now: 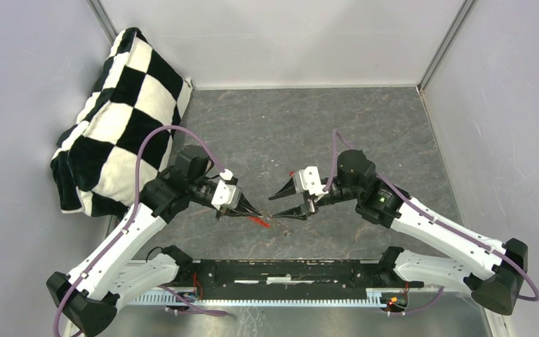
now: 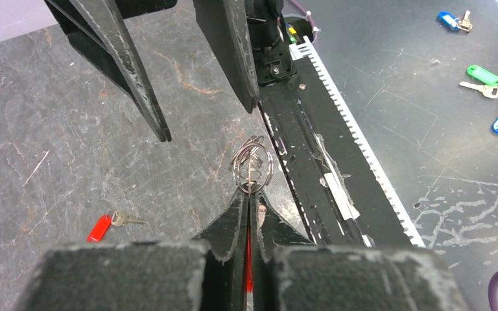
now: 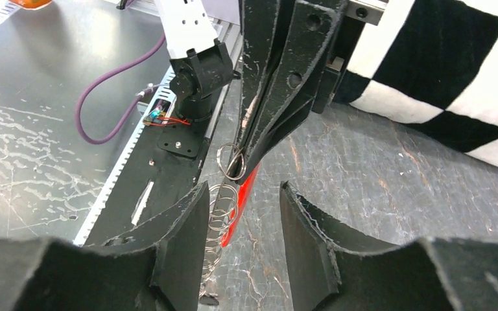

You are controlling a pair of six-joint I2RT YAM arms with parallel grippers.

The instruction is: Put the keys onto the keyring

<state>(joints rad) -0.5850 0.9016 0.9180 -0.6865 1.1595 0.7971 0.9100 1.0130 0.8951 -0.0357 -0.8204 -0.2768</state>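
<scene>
**Left jaws clamped on the keyring, right jaws open in front of it**

I'm looking at a grey stone-patterned table [image 1: 309,126] with a black-and-white checkered cushion [image 1: 123,119] propped in its far left corner. The left arm [image 1: 123,242] rises from its near-left base and bends inward, with its wrist well above the table and its fingers pointing right. The right arm [image 1: 435,225] mirrors it from the near-right base, fingers pointing left. The two meet almost tip to tip over the middle of the table, just beyond the black rail [image 1: 288,274] at the near edge.

The left gripper [image 2: 249,194] is closed tight on the keyring [image 2: 251,167]. The wire loops stick out past the tips and the red band runs back between the pressed fingers. In the right wrist view a grey coiled length hangs down from the ring. The right gripper [image 3: 243,189] stands partly open with nothing in it. In its own camera the hanging band and coil show in the gap between its fingers, and I can't see any contact.

The red-headed key [image 2: 100,228] lies flat on the table, apart from the ring and clear of both grippers. Several tagged keys [image 2: 483,74], blue and green, lie on the metal bench on the near side of the rail.
</scene>
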